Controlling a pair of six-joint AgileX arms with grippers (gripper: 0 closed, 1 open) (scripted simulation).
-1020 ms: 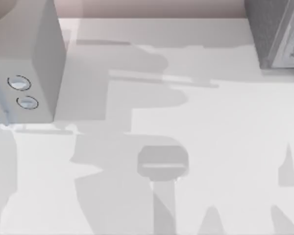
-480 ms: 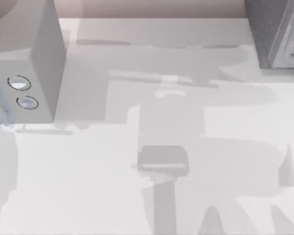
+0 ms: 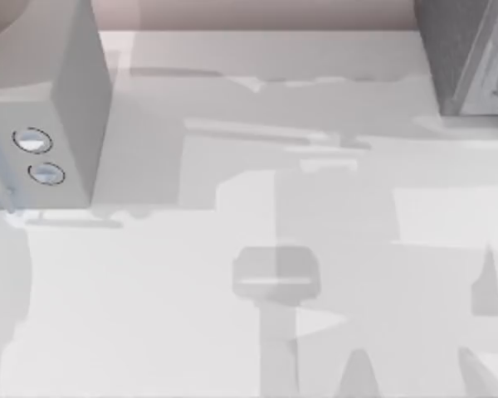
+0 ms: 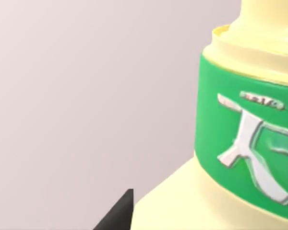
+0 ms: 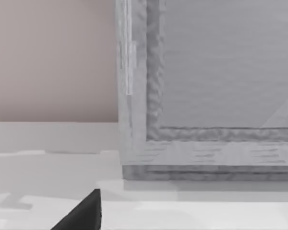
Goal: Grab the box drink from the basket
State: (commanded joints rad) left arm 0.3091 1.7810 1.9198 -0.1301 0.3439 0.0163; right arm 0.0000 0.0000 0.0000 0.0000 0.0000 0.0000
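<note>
White worktop (image 3: 149, 315), shadow patches across it. Top view: one pale grey box-shaped appliance (image 3: 41, 124) at the left edge with two round dials (image 3: 31, 141); one grey textured box (image 3: 465, 58) at the far right corner; one small block-shaped shadow near the middle. Right wrist view shows that grey textured box (image 5: 206, 86) close up, standing on the worktop, plus one dark fingertip (image 5: 81, 213). Left wrist view: one cream bottle with a green label (image 4: 240, 139), one dark fingertip (image 4: 120, 213) beside it. Can't tell either hand's state. Can't make out a box drink or basket.
</note>
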